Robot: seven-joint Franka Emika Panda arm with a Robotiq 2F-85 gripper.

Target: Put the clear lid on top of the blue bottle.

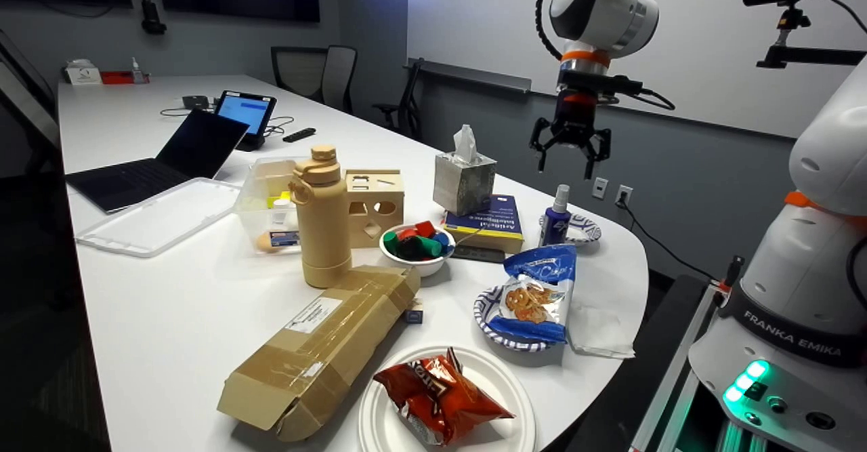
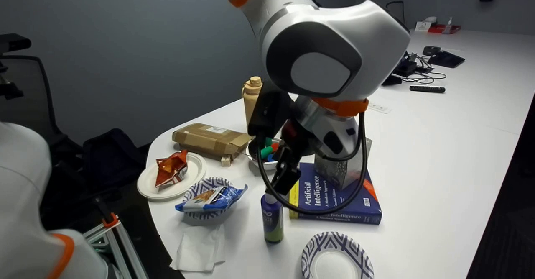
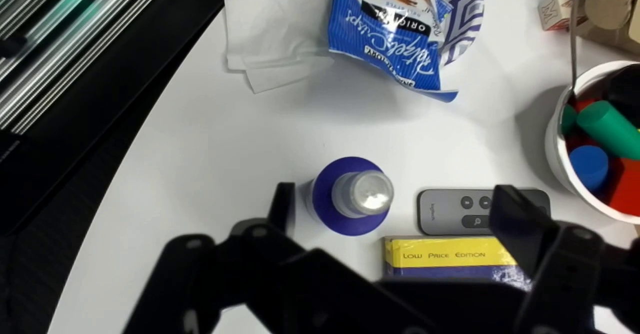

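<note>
The blue bottle [image 1: 555, 227] stands upright on the table near its rounded edge. It also shows in an exterior view [image 2: 273, 222] and in the wrist view [image 3: 324, 201]. A clear lid [image 3: 371, 192] sits on its narrow top, and shows as a pale tip in an exterior view [image 1: 561, 198]. My gripper [image 1: 565, 169] is open and empty, well above the table and the bottle. In the wrist view its fingertips [image 3: 395, 193] are wide apart, with the bottle closer to the left finger. In an exterior view the gripper [image 2: 288, 174] is partly hidden by the arm.
A thick book [image 2: 334, 203] with a tissue box [image 1: 464, 184] on it and a grey remote [image 3: 450, 211] lie beside the bottle. A patterned plate [image 2: 309, 254], a blue snack packet [image 3: 385, 38], napkins [image 3: 275, 28] and a bowl of blocks [image 1: 430, 267] are near.
</note>
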